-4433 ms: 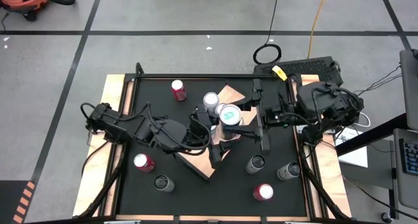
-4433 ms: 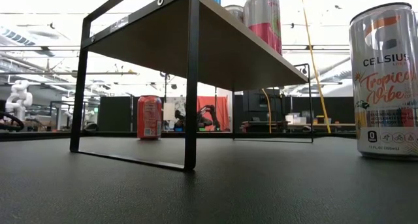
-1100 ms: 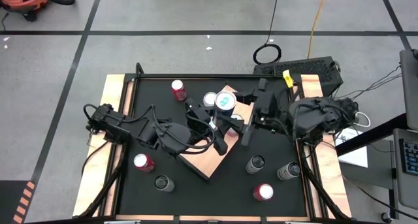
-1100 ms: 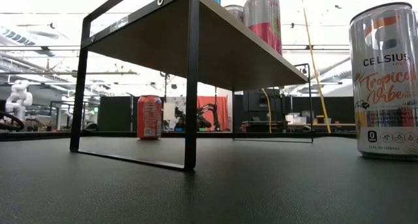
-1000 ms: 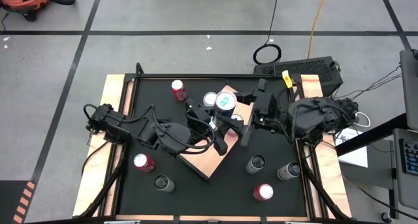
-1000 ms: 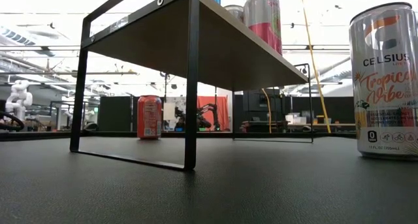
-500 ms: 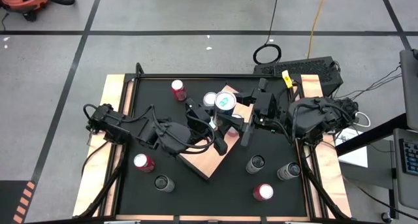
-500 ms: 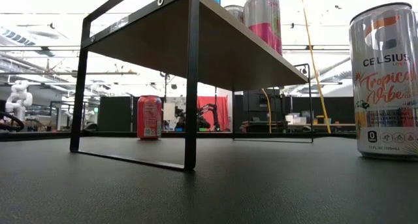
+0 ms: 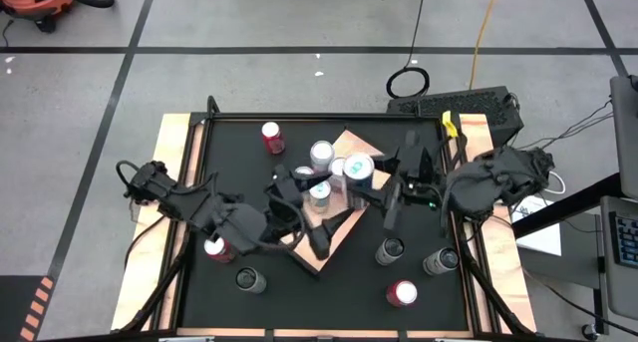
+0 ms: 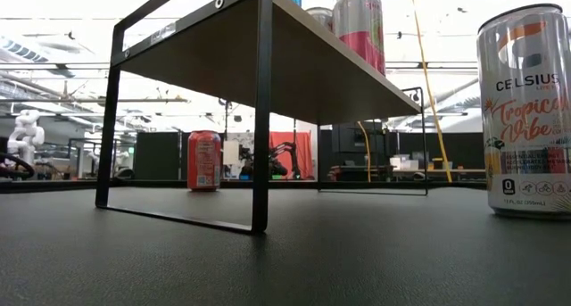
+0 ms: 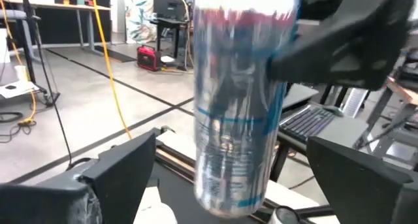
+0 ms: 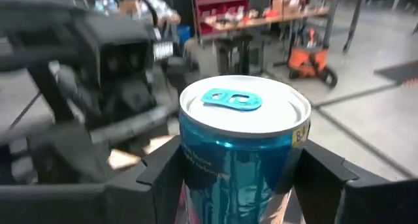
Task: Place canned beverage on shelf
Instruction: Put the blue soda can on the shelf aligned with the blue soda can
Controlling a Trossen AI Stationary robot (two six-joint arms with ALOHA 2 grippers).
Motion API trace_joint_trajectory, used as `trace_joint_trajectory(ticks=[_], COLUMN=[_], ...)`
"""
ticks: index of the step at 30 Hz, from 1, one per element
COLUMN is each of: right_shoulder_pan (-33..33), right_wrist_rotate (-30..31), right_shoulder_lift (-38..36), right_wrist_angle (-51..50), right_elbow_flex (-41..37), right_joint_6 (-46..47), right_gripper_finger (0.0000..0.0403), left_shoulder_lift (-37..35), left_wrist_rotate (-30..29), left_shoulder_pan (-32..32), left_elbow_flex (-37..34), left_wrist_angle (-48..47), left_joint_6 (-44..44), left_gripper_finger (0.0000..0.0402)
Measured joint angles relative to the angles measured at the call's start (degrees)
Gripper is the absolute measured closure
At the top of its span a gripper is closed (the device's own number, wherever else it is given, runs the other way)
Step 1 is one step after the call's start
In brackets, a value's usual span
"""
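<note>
The right gripper's [image 12: 238, 178] jaws are clenched on the blue canned beverage [image 12: 241, 139], which is kept upright, its silver lid with the teal tab turned up. The left gripper's [image 11: 238, 172] jaws are released: one finger [image 11: 124, 168] is seen well apart from the can on each side. In the high view the can is found over the far part of the shelf [image 9: 324, 250], just beside the right arm's end. Whether its bottom is touching the board cannot be told. Other cans are seen standing near it on the shelf, among them a pink and silver can [image 10: 359, 25]. A Celsius can [image 10: 525, 110] and a red can [image 10: 204, 161] are placed on the black surface [image 9: 239, 172].
</note>
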Motion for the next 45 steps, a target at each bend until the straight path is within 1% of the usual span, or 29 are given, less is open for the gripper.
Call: trace_joint_trajectory(ticks=[2,5,7,9,12,15,18,21,24,29,32,37,42,45], right_shoulder_pan=[1.31,4.00,6.33,9.15,13.49,17.27,20.38,22.76,24.11,24.41,24.37,23.77,22.75,22.21], right_wrist_rotate=[0.02,0.64,2.66,5.11,9.24,14.74,21.59,26.34,29.04,30.38,30.88,31.68,30.89,29.90], right_shoulder_lift=[-0.14,-0.28,-0.03,0.12,0.28,0.48,0.45,0.21,-0.29,-1.79,-2.77,-3.12,-3.07,-3.03], right_wrist_angle=[-3.72,-9.25,-12.39,-13.48,-13.60,-13.32,-10.89,-8.27,-7.68,-7.51,-5.42,4.17,19.36,24.03], right_elbow_flex=[0.00,0.00,0.00,-1.43,-6.49,-13.05,-20.08,-26.89,-33.11,-40.94,-43.48,-46.48,-49.33,-49.59], right_joint_6=[3.04,7.50,10.83,13.17,17.16,22.94,28.25,32.76,38.81,47.34,46.97,40.38,29.40,23.42], right_gripper_finger=[0.0194,0.0194,0.0193,0.0191,0.0188,0.0188,0.0187,0.0186,0.0186,0.0186,0.0186,0.0186,0.0186,0.0186], left_shoulder_lift=[-0.10,-0.36,-0.44,-0.46,-0.46,-0.46,-0.46,-0.46,-0.46,-0.46,-0.46,-0.46,-0.46,-0.46], left_wrist_rotate=[-1.43,-5.43,-7.75,-9.39,-10.62,-10.87,-10.91,-10.93,-10.91,-10.89,-10.87,-10.82,-10.70,-10.69], left_shoulder_pan=[-1.27,-3.24,-4.42,-5.43,-6.78,-7.66,-8.17,-8.47,-8.76,-8.73,-8.73,-8.71,-8.73,-8.73], left_elbow_flex=[0.00,0.00,0.00,0.00,-0.02,-0.02,-0.02,-0.02,-0.02,-0.02,-0.04,-0.04,-0.04,-0.04], left_wrist_angle=[-0.04,-0.29,-0.99,-2.32,-3.33,-3.18,-3.14,-2.99,-2.99,-3.01,-3.07,-3.10,-3.07,-2.88], left_joint_6=[0.01,0.00,-0.21,-1.84,-3.51,-5.03,-6.09,-7.17,-7.55,-8.49,-9.03,-9.08,-9.92,-10.57], left_gripper_finger=[0.0008,0.0008,0.0008,0.0008,0.0008,0.0008,0.0008,0.0008,0.0008,0.0008,0.0008,0.0008,0.0008,0.0008])
